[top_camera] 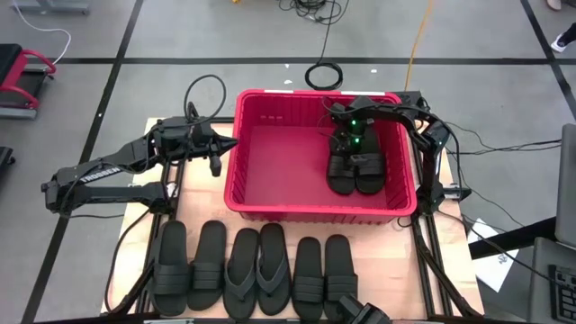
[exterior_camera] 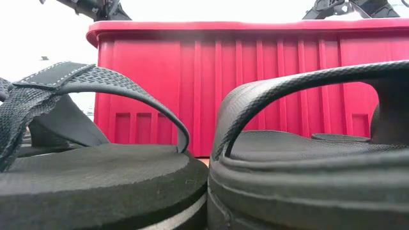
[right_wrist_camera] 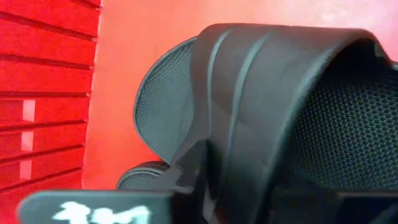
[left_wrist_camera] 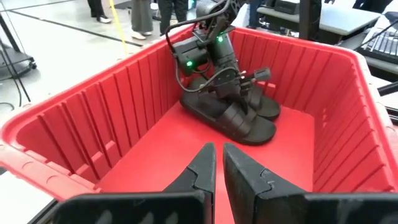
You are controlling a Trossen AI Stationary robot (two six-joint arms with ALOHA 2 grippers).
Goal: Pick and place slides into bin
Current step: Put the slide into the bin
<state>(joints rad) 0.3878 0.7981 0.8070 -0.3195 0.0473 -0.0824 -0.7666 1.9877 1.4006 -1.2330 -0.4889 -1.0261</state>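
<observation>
Two slides (top_camera: 355, 171) inside the bin (top_camera: 270, 200), right side, under the right gripper (top_camera: 346, 144); grip state impossible to tell. Six more lined up on the table before the bin. Left gripper (left_wrist_camera: 219, 167) clenched empty over the bin's left rim.

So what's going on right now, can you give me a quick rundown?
Right gripper down inside the red bin, over two slides on its floor. Left gripper shut, waiting outside the bin's left wall. Six slides still on the table. Nothing in the way.
</observation>
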